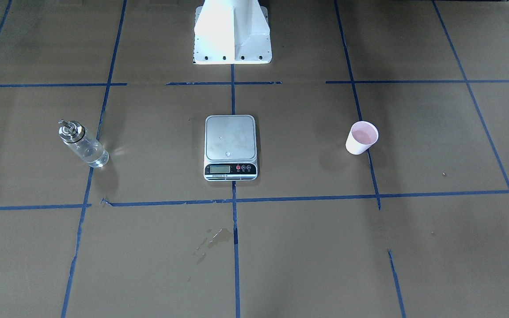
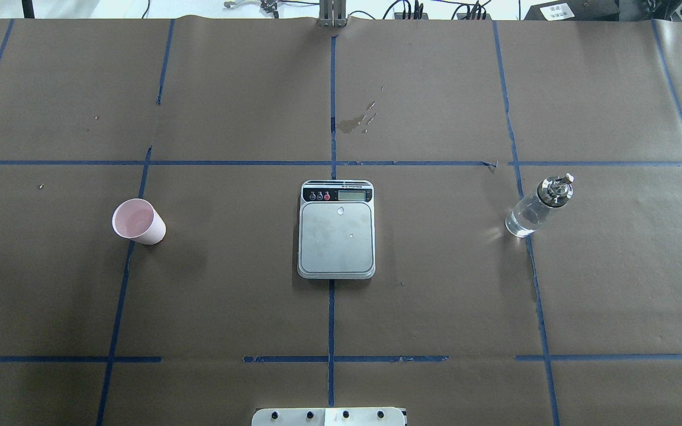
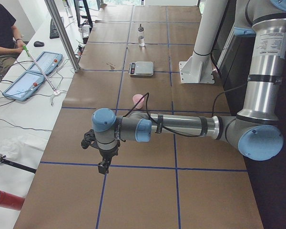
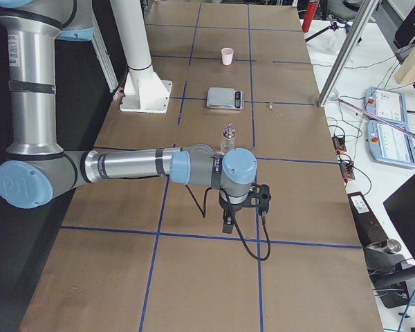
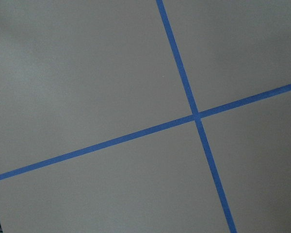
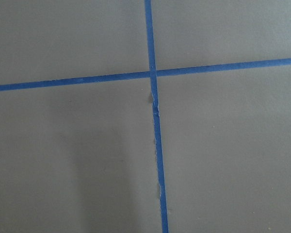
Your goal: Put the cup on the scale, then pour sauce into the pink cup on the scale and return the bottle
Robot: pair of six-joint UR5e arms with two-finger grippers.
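The pink cup [image 1: 362, 138] stands upright on the brown paper, on the robot's left side [image 2: 137, 221]. The steel scale [image 1: 230, 147] lies in the middle [image 2: 336, 239], its platform bare but for small droplets. The glass bottle [image 1: 83, 145] with the silver spout stands upright on the robot's right side [image 2: 537, 206], with clear sauce inside. My left gripper [image 3: 104, 165] hangs over the table end, well away from the cup [image 3: 138, 100]. My right gripper [image 4: 227, 223] hangs beyond the bottle [image 4: 228, 138]. I cannot tell whether either is open. Both wrist views show only paper and blue tape.
The white robot base [image 1: 232, 35] stands behind the scale. A wet stain [image 1: 214, 238] marks the paper on the operators' side. Tablets [image 3: 33, 71] and a metal post [image 3: 62, 33] stand beside the table, where a seated person [image 3: 2, 28] shows.
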